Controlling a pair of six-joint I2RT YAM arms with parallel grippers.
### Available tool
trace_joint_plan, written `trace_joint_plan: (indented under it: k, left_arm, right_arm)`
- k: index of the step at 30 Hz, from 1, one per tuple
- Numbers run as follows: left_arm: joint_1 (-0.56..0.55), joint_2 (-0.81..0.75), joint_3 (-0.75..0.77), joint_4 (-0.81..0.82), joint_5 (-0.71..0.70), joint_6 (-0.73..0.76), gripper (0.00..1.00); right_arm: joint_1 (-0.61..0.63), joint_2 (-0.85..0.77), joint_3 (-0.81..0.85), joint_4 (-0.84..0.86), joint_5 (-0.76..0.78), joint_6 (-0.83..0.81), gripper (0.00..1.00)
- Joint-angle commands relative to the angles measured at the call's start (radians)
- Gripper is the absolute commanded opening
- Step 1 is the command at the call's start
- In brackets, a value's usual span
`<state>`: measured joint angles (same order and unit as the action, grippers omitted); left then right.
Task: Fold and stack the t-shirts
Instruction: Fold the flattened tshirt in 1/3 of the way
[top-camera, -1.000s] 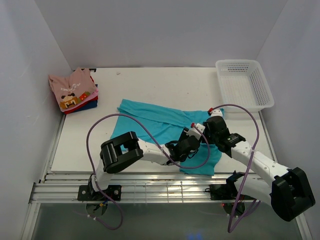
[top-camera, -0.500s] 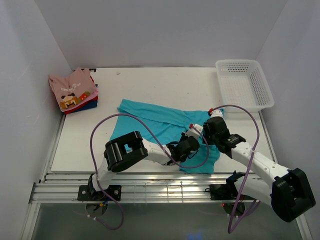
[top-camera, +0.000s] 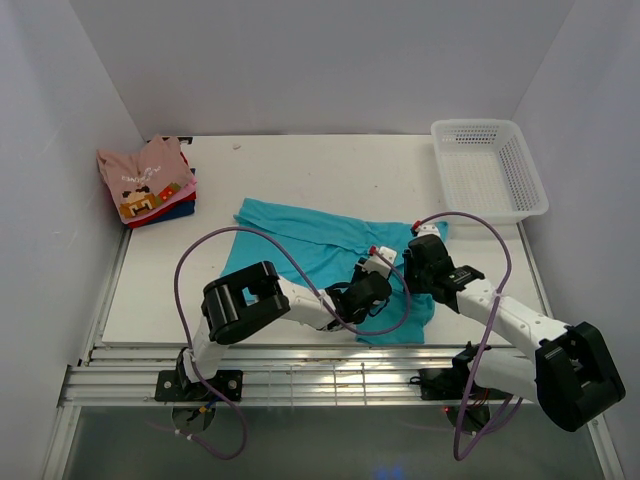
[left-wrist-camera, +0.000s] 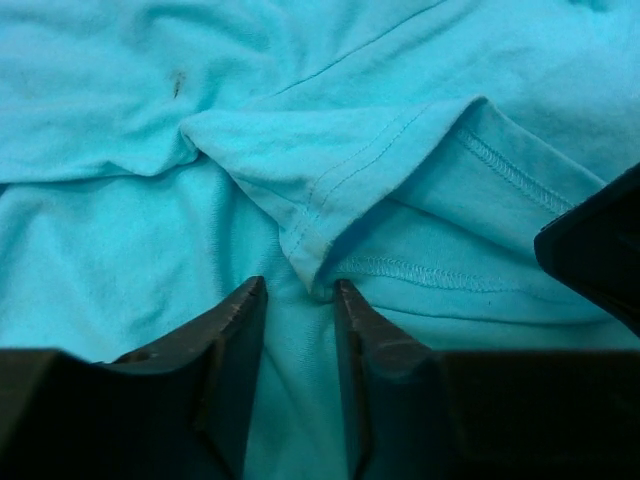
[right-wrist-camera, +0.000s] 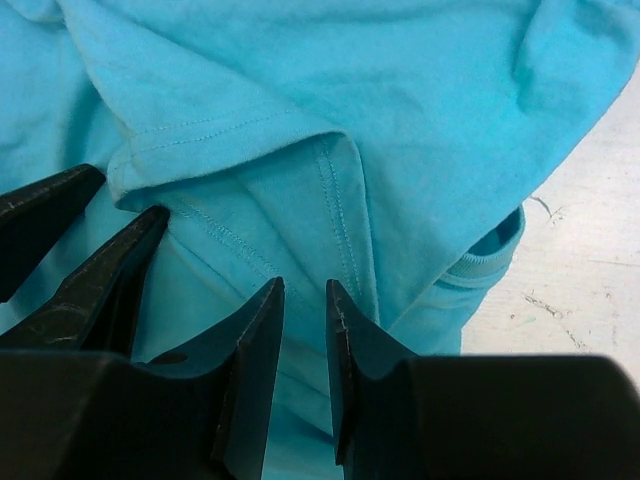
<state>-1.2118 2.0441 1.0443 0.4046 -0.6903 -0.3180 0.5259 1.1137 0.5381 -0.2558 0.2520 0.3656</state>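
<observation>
Teal fills both of my wrist feeds. The plain teal short-sleeved t-shirt (top-camera: 320, 235) lies rumpled and partly doubled over on the near half of the white counter (top-camera: 330, 165). It is a soft, fine-knit cloth with shallow wrinkles. Its hems carry a double row of stitching, and one small dark speck (left-wrist-camera: 178, 82) marks the fabric.

The left claw (left-wrist-camera: 300, 292) sits low on the shirt towards its near right part. Its two black wedge-shaped fingers stand a narrow gap apart, open, with flat cloth showing through the gap. The pointed tip of a folded-over hem (left-wrist-camera: 315, 272) lies right at their ends.

The right claw (right-wrist-camera: 303, 290) is just beside it, close enough that each shows in the other's wrist view. Its fingers are also parted by a slim gap, open, above a sleeve whose stitched seam (right-wrist-camera: 335, 200) runs down towards them. To the right of that claw a ribbed band (right-wrist-camera: 490, 250) curls at the shirt's edge, and past it the bare counter is scuffed with grey marks.

Well apart, at the far left corner, I see a stack of folded t-shirts (top-camera: 150, 180). The top one is pink with a pixel-block graphic (top-camera: 152, 197), and red and dark blue edges (top-camera: 168, 212) show beneath it. A line of small print above the graphic is too small for me to read.

At the far right stands a white plastic mesh basket (top-camera: 533, 170), rectangular with a rounded rim.
</observation>
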Motion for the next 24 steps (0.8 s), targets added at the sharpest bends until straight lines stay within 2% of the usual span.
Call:
trace_joint_plan:
  k: [1,6,13,16,17,18,19,20,21,24]
  left_arm:
    - [0.006,-0.045,0.005,-0.012,0.084,-0.010,0.48]
    - [0.006,-0.070,-0.012,0.039,0.158,-0.024,0.53]
    - [0.011,-0.223,-0.017,0.051,0.153,0.049,0.60]
    - [0.041,-0.312,-0.023,0.040,0.134,0.082,0.62]
    - [0.085,-0.329,-0.027,0.034,0.123,0.082,0.61]
    - [0.115,-0.350,-0.030,0.017,0.126,0.077,0.59]
    - [0.154,-0.354,-0.032,0.008,0.139,0.070,0.56]
    - [0.240,-0.351,-0.024,-0.007,0.156,0.047,0.50]
    - [0.283,-0.325,-0.015,-0.051,0.190,0.036,0.31]
    - [0.411,-0.263,0.032,-0.115,0.192,0.052,0.03]
  right_arm:
    - [0.005,0.012,0.017,-0.037,0.024,0.033,0.29]
    - [0.006,-0.017,0.034,-0.043,0.067,0.033,0.29]
    - [-0.001,0.017,0.181,-0.053,0.121,-0.005,0.31]
    - [-0.032,0.070,0.264,-0.048,0.129,-0.034,0.33]
    - [-0.046,0.096,0.284,-0.045,0.125,-0.051,0.32]
    - [-0.076,0.157,0.328,-0.042,0.119,-0.060,0.29]
    - [-0.092,0.193,0.350,-0.039,0.100,-0.069,0.22]
    - [-0.105,0.230,0.368,-0.033,0.090,-0.085,0.18]
    - [-0.133,0.306,0.405,-0.028,0.084,-0.093,0.10]
    - [-0.174,0.449,0.471,-0.022,0.075,-0.105,0.08]
